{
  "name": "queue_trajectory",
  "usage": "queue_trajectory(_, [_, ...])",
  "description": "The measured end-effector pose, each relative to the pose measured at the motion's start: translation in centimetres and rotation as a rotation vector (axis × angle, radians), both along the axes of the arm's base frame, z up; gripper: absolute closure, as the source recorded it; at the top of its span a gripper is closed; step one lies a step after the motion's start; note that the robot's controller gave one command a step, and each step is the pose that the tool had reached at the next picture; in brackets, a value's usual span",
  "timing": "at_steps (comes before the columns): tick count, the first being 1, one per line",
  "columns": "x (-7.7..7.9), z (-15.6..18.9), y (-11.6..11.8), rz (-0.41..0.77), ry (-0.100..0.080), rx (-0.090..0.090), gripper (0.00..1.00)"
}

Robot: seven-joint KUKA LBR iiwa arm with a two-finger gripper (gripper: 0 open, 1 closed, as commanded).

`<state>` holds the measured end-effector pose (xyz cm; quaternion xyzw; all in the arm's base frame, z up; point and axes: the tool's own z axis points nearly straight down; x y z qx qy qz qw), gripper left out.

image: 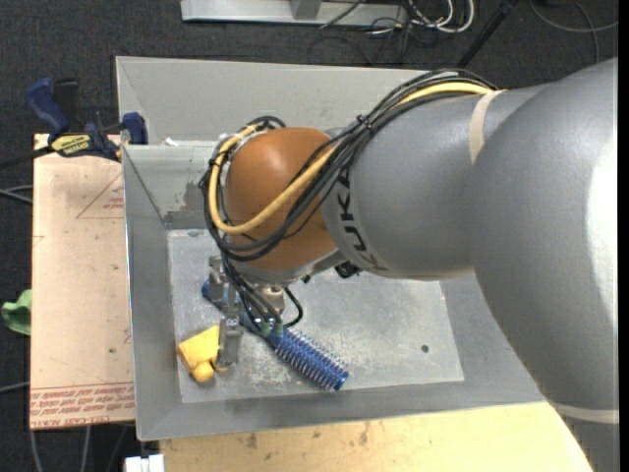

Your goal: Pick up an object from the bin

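Observation:
My gripper (228, 352) reaches down under the orange wrist cover into the bin's front left part. Its metal tip stands right against the right side of a small yellow lumpy thing (198, 350) lying on the bin floor near the front left corner. Whether the yellow thing is clasped I cannot tell. Just to the right of the gripper lies a blue bristled brush (313, 360), slanting toward the front wall, its far end tucked under the gripper's body.
The big grey arm and its cables cover the bin's right and back parts. Bare floor shows to the right of the brush and along the left wall.

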<state>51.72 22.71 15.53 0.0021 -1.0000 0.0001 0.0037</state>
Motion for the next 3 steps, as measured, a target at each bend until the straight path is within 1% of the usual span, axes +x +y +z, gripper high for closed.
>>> queue_trajectory(1, [-0.1,-8.7,1.2,-0.172,0.001,-0.002,0.0])
queue_trajectory(2, [0.4,-8.1,1.0,-0.176,-0.01,0.001,1.0])
queue_trajectory(3, [-1.0,-2.1,2.0,-0.208,-0.013,0.004,1.0])
